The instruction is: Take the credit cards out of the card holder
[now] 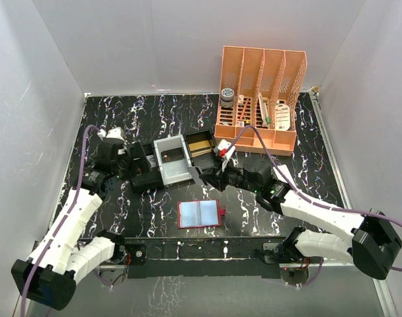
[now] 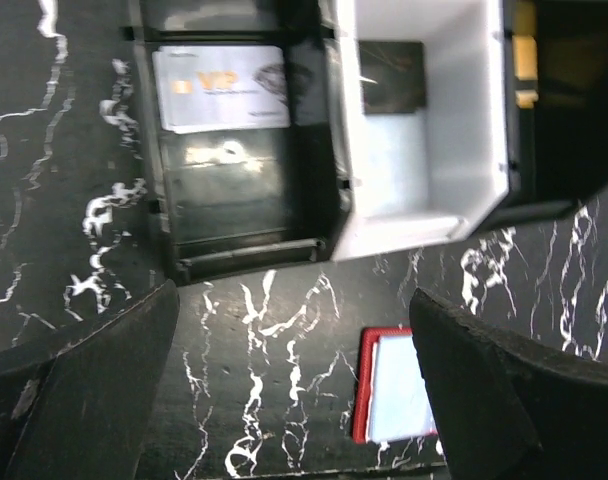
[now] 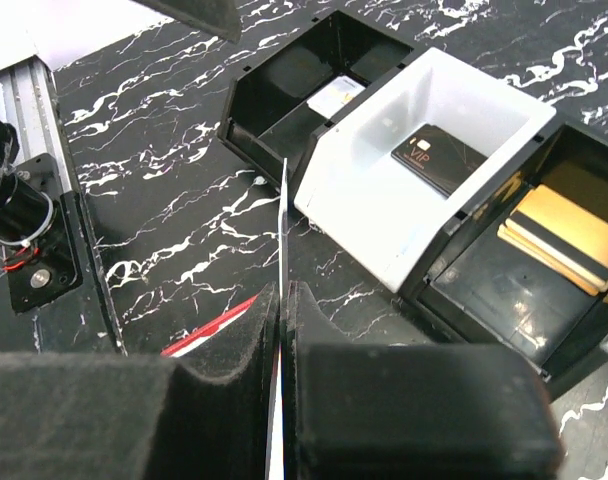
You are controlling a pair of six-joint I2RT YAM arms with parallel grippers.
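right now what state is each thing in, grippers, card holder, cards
left gripper: open, empty
right gripper: shut on held card
held card: on edge, above the table
card holder: open, flat on table
pale card: flat in left bay of the tray
dark card: flat in white insert
tan-orange cards: stacked in right bay
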